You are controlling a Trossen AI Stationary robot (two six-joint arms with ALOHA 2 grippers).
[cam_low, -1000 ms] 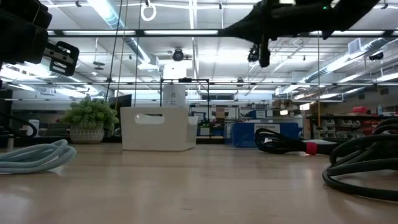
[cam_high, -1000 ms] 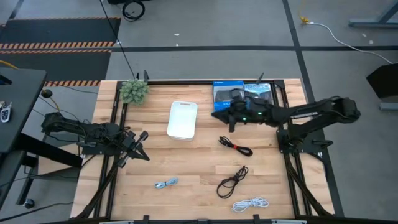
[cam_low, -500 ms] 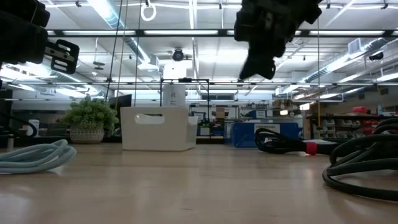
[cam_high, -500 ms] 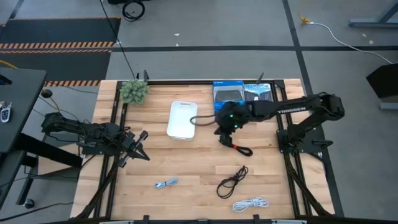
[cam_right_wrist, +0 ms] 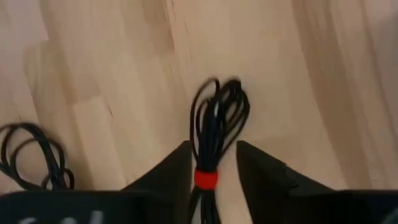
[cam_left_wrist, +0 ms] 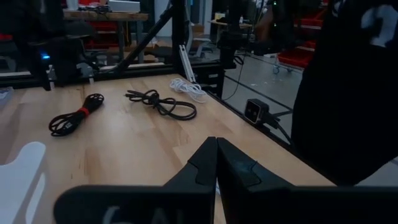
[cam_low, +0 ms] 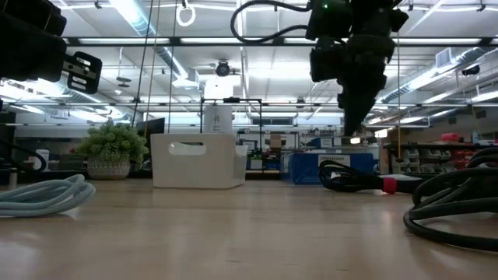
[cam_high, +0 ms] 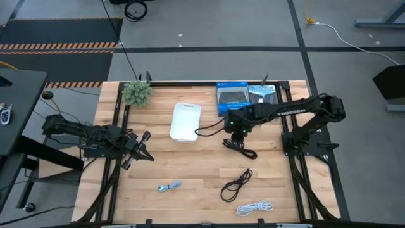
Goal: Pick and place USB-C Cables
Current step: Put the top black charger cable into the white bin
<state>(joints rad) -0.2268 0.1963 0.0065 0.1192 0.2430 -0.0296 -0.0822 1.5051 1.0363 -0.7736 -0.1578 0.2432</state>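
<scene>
A: Cable with the red band (cam_right_wrist: 212,134), that's the one in play, lying flat on the bench (cam_high: 190,171) just right of centre, and the right tool (cam_right_wrist: 213,163) is directly over it, pointing down.

B: Fingers parted, one on each side of the bundle near that red band. Parted narrowly, I'd say, and I can't see them gripping the cable.

A: From above, the same cable (cam_high: 241,149) pokes out below the right tool (cam_high: 231,140), with the arm stretched across from the right edge of the bench.

B: And the other three cables? The plain black one (cam_high: 236,184) sits nearer the front edge, loosely coiled. The white one (cam_high: 254,207) is just beyond it, right at the front. The pale blue one (cam_high: 169,187) is off to the left of those, well apart.

A: All three flat on the wood, none touching each other.

B: The white bin (cam_high: 185,121) stands behind the centre of the bench, left of the working arm. A small green plant (cam_high: 136,92) is in the back left corner, and two blue boxes (cam_high: 247,98) rest against the back edge.

A: Left tool (cam_high: 140,149) hangs over the left side of the bench, away from every cable.

B: Its fingers (cam_left_wrist: 202,165) are pressed together, nothing between them.
</scene>
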